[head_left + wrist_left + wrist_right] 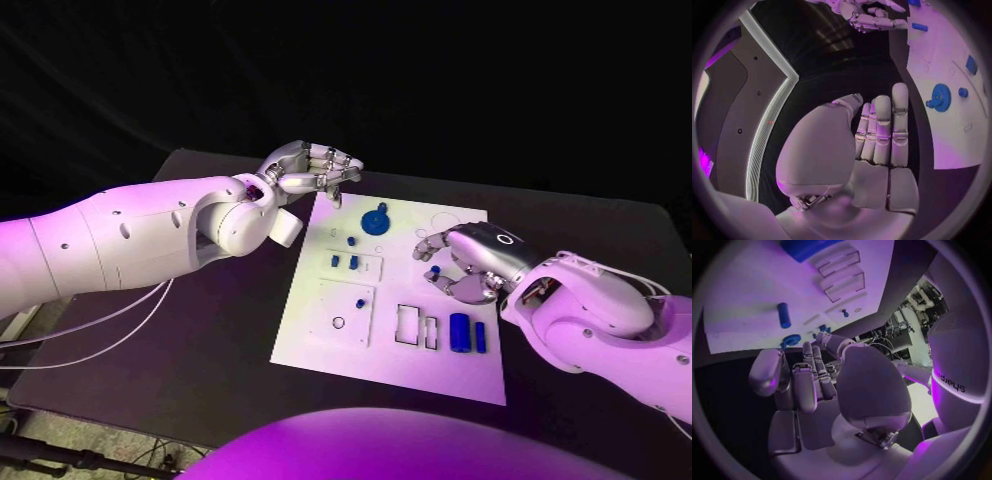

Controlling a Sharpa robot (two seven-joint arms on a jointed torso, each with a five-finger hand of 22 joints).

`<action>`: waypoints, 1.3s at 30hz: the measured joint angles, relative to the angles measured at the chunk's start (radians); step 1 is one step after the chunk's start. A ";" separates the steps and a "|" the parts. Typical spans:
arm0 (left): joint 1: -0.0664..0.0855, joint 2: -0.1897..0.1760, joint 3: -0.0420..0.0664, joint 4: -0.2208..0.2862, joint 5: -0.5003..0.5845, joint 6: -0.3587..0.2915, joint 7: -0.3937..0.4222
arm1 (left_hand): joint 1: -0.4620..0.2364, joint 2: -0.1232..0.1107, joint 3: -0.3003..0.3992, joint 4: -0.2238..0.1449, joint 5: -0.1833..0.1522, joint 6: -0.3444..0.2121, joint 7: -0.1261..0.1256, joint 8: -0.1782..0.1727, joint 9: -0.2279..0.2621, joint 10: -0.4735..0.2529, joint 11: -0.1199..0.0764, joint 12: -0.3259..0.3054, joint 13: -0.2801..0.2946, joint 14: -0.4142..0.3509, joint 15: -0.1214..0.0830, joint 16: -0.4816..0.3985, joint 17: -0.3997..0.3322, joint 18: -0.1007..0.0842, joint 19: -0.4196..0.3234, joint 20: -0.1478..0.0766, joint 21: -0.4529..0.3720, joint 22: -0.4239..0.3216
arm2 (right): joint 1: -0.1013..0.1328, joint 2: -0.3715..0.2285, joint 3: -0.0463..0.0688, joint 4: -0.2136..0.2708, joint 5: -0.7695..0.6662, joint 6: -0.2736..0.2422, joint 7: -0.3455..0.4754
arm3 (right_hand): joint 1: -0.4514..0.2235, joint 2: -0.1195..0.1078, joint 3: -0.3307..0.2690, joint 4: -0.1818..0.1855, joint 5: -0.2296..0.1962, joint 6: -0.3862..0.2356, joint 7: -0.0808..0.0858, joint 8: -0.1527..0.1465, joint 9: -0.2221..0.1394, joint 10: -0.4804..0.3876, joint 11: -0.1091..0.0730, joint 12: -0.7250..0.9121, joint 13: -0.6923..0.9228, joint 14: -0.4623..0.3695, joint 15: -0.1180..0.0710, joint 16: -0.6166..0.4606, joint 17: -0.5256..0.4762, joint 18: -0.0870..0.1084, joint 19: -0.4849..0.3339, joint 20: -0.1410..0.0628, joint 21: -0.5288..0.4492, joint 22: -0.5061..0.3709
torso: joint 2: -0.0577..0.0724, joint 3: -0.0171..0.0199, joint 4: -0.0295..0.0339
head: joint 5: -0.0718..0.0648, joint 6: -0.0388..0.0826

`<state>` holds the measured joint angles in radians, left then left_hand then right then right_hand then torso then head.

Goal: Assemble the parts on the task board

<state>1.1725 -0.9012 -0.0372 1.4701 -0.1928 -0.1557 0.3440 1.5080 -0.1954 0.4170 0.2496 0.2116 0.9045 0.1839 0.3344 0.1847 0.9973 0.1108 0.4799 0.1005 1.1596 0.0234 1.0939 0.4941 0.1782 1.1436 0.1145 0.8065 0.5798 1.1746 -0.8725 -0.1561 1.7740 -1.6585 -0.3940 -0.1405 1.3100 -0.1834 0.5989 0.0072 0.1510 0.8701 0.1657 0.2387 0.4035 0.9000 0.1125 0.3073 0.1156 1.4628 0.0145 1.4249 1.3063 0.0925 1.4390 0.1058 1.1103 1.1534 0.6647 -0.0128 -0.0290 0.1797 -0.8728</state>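
Nearest, at 4 o'clock: right hand (469, 262) over right edge of task board (325, 330), palm down, fingers curled in; cannot tell whether anything sits in them. Just below it two blue bars (467, 332) upright side by side beside empty rectangular slots (417, 326). At centre, small blue pegs (355, 263). Farther, at 12: blue gear (376, 220) flat near far edge. Farthest, at 11: left hand (309, 168) raised off board's far-left corner, fingers partly bent and together, holding nothing visible. Bare black table (188, 330) at 9.
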 measured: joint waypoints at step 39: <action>0.000 -0.001 0.000 0.002 0.000 0.014 -0.003 | 0.000 0.000 0.000 0.000 0.000 0.000 0.000 0.000 0.001 0.000 0.000 0.000 0.000 0.000 0.000 0.000 0.000 0.000 0.000 0.000 -0.001 -0.001 | -0.017 0.077 -0.009 -0.130 0.016 0.121 -0.017 | 0.011 -0.001 -0.014 0.005 0.000 0.012 -0.012 -0.003 0.006 0.014 -0.010 0.054 0.006 0.004 0.003 -0.005 0.002 0.000 -0.002 0.002 -0.005 0.003 | 0.001 -0.0002 0.0003 | -0.005 0.000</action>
<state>1.1725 -0.9019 -0.0373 1.4722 -0.1927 -0.1416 0.3411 1.5080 -0.1954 0.4170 0.2496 0.2116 0.9045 0.1839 0.3344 0.1856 0.9973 0.1108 0.4799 0.1005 1.1596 0.0235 1.0939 0.4941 0.1782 1.1436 0.1145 0.8053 0.5789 1.1581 -0.7955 -0.1653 1.6438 -1.6427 -0.2732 -0.1579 1.3211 -0.1848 0.5848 0.0122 0.1509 0.8825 0.1537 0.2360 0.4097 0.9142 0.1028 0.3616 0.1219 1.4663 0.0180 1.4197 1.3079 0.0925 1.4366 0.1082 1.1058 1.1565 0.6657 -0.0129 -0.0288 0.1746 -0.8728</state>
